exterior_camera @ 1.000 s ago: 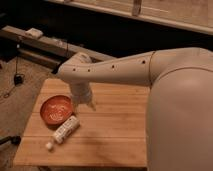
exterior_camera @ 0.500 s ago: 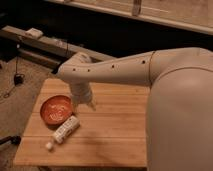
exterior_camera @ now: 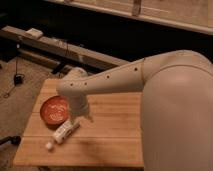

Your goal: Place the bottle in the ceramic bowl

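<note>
The orange-red ceramic bowl sits on the left part of a wooden table. The white bottle lies on its side just in front of and to the right of the bowl, with its small white cap pointing to the front left. My gripper hangs from the white arm, just above and to the right of the bottle's upper end, beside the bowl's right rim. The bottle lies on the table, not lifted.
My large white arm body fills the right side and hides the table's right part. Behind the table are dark low shelves with a rail and cables on the carpet at left.
The arm's wrist and gripper have come down closer to the bottle. The bottle and bowl have not moved on the table.
</note>
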You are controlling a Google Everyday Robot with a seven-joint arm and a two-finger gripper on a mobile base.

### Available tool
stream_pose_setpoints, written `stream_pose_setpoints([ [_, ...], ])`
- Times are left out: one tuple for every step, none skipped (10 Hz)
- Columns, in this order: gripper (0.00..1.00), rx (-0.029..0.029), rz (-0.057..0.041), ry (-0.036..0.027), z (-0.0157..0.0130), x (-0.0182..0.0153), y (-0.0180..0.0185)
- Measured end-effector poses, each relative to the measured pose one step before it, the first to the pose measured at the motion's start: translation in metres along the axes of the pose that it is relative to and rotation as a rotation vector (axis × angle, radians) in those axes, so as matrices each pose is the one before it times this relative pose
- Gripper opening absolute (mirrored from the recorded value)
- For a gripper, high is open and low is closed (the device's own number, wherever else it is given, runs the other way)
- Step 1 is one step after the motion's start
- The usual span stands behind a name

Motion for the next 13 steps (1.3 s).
stream_pose_setpoints([
  [0.65, 0.00253, -0.01514, 0.00330, 0.00818, 0.00456, 0.00755],
  [0.65, 0.00327, -0.00979, 0.00253, 0.00715, 0.00207, 0.00512],
  [0.65, 0.00473, -0.01541, 0.00196, 0.00685, 0.00238, 0.01156],
  [0.65, 0.00626, -0.01527, -0.00060, 0.00251, 0.00038, 0.01213],
  [0.65, -0.00061, -0.01621, -0.00333, 0.00036, -0.00060, 0.01543],
  [0.65, 0.00470, -0.01370, -0.00201, 0.00078, -0.00088, 0.01141],
  [0.65, 0.00701, -0.01062, 0.00192, 0.00169, -0.00056, 0.00904],
  [0.65, 0.00287, -0.00711, 0.00451, 0.00289, -0.00131, 0.00834],
  [0.65, 0.00249, -0.00698, 0.01044, 0.00483, -0.00048, 0.00806],
  [0.65, 0.00695, 0.00924, 0.01428, 0.00803, -0.00316, 0.00118],
  [0.65, 0.00574, 0.00806, 0.01075, 0.00703, -0.00264, 0.00104],
  [0.65, -0.00177, 0.00471, 0.00676, 0.00511, -0.00176, 0.00671],
  [0.65, 0.00192, 0.01476, 0.00386, 0.00368, -0.00301, 0.00532],
])
